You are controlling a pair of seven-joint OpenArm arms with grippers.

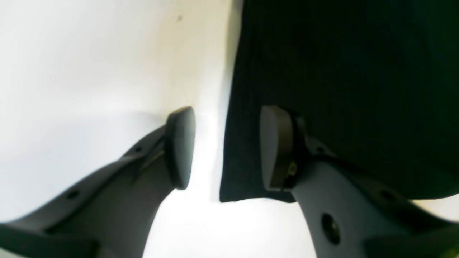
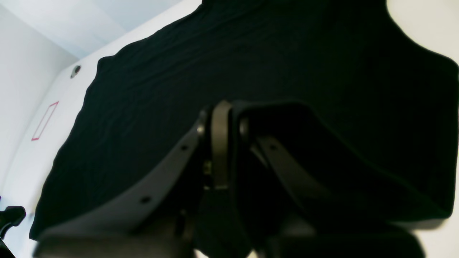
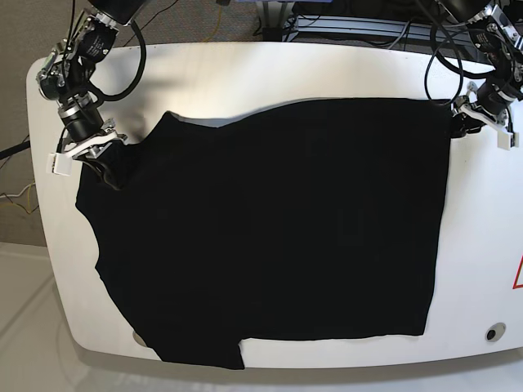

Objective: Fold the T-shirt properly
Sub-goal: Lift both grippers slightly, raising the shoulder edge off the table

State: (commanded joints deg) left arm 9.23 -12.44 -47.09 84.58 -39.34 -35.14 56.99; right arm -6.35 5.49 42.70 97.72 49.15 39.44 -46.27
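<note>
Black cloth covers most of the white bench (image 3: 482, 245): the T-shirt (image 3: 270, 229) lies spread out flat in a single layer, its straight hem toward my left side and its sleeves and shoulders toward my right, with one sleeve hanging close to the near bench edge. No fold shows anywhere that I can make out, so I judge the folding proper has not begun and nearly all of the task is ahead; what is in hand now looks like the taking of two corners for a first fold. My right pincer (image 2: 229, 143) is at the far sleeve on the shoulder side, and its wrist view shows the two fingers drawn together with dark cloth pinched between them, so I take it as clamped on the T-shirt. My left pincer (image 1: 226, 147) sits at the far hem corner; its fingers stand apart, one over bare bench and the other over the cloth, the shirt's edge running up between them, so nothing is gripped there. In the base view this pincer is too small for me to add to that. The orange-and-purple print is not visible from any view, so I cannot tell which face is up. Left to do, as I judge it: close my left pincer on the hem corner, lift both held points, carry the far edge over, then bring in the sleeves and halve the body.
</note>
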